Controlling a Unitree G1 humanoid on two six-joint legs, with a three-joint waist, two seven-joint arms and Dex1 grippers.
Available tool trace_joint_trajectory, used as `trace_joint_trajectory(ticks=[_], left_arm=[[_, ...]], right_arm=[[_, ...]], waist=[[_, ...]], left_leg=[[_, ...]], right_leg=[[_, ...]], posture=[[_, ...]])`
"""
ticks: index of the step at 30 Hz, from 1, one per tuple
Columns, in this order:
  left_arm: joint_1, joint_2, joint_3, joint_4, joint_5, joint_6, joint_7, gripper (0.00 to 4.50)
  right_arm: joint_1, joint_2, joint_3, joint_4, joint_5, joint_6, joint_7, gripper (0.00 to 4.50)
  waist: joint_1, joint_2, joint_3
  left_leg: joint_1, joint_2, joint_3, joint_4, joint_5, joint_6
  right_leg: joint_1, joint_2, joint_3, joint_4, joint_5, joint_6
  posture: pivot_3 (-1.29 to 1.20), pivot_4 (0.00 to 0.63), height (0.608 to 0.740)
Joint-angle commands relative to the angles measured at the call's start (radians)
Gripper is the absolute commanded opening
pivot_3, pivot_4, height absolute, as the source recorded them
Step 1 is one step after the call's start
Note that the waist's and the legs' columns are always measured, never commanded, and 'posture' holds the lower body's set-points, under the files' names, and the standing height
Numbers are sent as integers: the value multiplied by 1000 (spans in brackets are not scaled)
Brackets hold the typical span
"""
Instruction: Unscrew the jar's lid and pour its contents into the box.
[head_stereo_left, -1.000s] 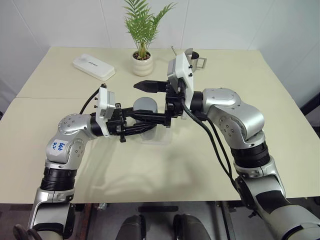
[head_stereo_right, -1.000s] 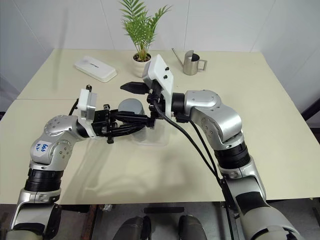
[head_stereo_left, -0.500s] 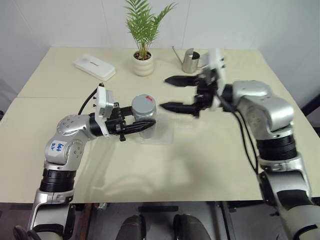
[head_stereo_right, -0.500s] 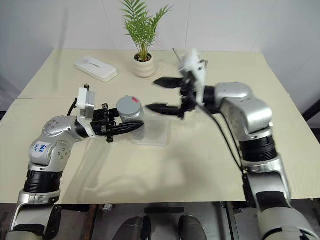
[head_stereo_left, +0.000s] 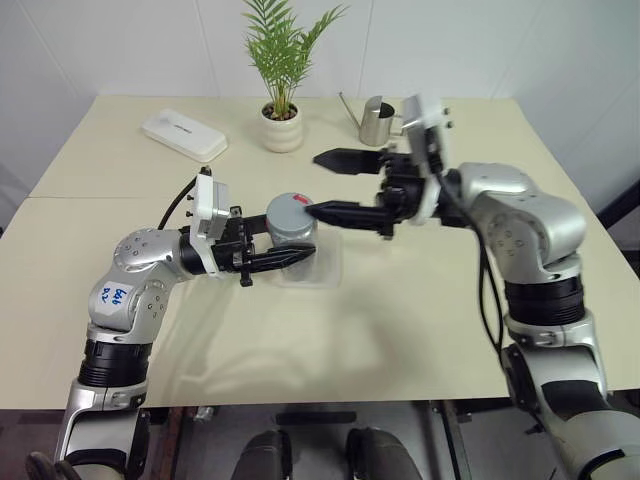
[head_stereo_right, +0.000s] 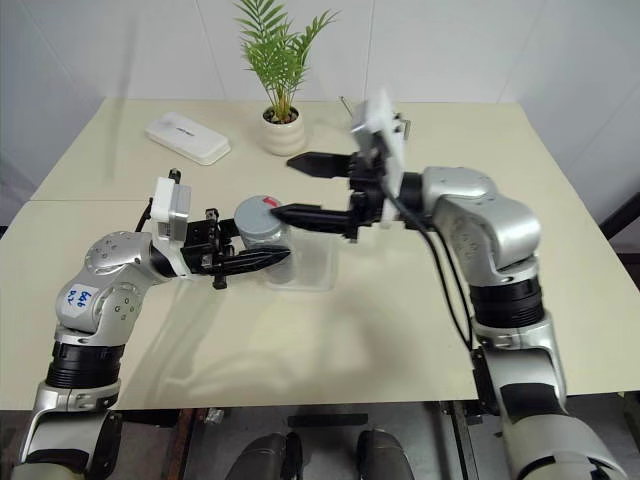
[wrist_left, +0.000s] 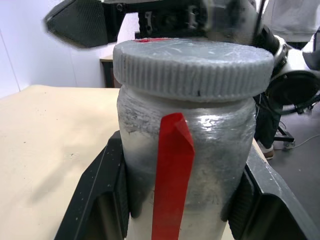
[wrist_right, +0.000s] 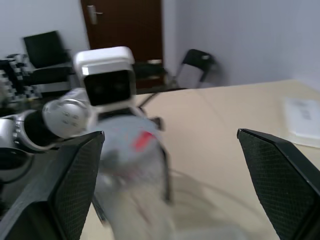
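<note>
A: The left gripper (head_stereo_left: 285, 258) clamps the jar (head_stereo_left: 291, 222) upright over the box (head_stereo_left: 325, 265), lid (wrist_left: 192, 66) on.

B: The right gripper (head_stereo_left: 322, 185), jaws wide apart, points level at the lid from the jar's right.

Office-like room: office chair (wrist_right: 197, 62), dark door (wrist_right: 122, 30), pale table (head_stereo_left: 400, 320).

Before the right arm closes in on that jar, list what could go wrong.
1. The right gripper is open, with one finger reaching over the lid; a skewed approach could knock the jar sideways in the left gripper.
2. The left gripper clamps the jar's body just under the lid, so the right fingers may collide with it.
3. The jar is held over the box; a slip could drop it there.
</note>
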Motion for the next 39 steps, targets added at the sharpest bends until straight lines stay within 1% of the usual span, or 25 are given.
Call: trace_joint_trajectory(ticks=[1, 6, 12, 17, 22, 32, 36, 39], left_arm=[[-18, -3, 5, -12, -8, -7, 2, 1954], [-28, -5, -2, -2, -6, -8, -1, 1954], [-29, -6, -2, 3, -5, -9, -2, 1954], [-25, -7, 0, -1, -5, -10, 0, 1954], [-21, -3, 2, -4, -5, -11, 2, 1954], [-16, -1, 2, 0, -4, -19, 3, 1954], [-18, 0, 2, 4, -4, -22, -2, 1954], [-18, 2, 3, 4, -6, -20, -8, 1954]], right_arm=[[-44, 43, 36, -55, -17, 12, -57, 4475], [-71, 106, 93, -58, -50, 13, -100, 4475], [-73, 111, 110, -54, -74, 7, -107, 4475], [-63, 80, 93, -39, -96, -6, -98, 4475], [-45, 16, 45, -27, -84, -24, -60, 4475], [-11, -76, -11, -17, -67, -39, -16, 4475], [-2, -98, -22, -23, -53, -37, -4, 4475], [8, -103, -38, -47, -13, -21, 21, 4475]], waist=[[2, 0, 0], [1, 0, 0], [0, 0, 0], [0, 0, 0], [0, 0, 0], [0, 0, 0], [1, 0, 0], [1, 0, 0]], left_leg=[[0, 0, 0, 0, 0, 0], [0, 0, -1, -1, 0, 0], [0, 0, -1, -1, 0, 0], [0, 0, -1, 0, 0, 0], [0, 0, -1, 0, 0, 0], [0, 0, -1, -1, 0, 0], [0, 0, -1, 0, 0, 0], [0, 0, -1, 0, 0, 0]], right_leg=[[0, 0, 0, 0, 0, 0], [0, 0, -1, 0, 0, 0], [0, 0, -1, 0, 0, 0], [0, 0, 0, 0, 0, 0], [0, 0, -1, 0, 0, 0], [0, 0, -1, 0, 0, 0], [0, 0, -1, 0, 0, 0], [0, 0, -1, 0, 0, 0]], posture=[[0, 150, 740], [0, 150, 740], [0, 150, 740], [0, 150, 740], [0, 150, 740], [0, 150, 740], [0, 150, 740], [0, 150, 740]])
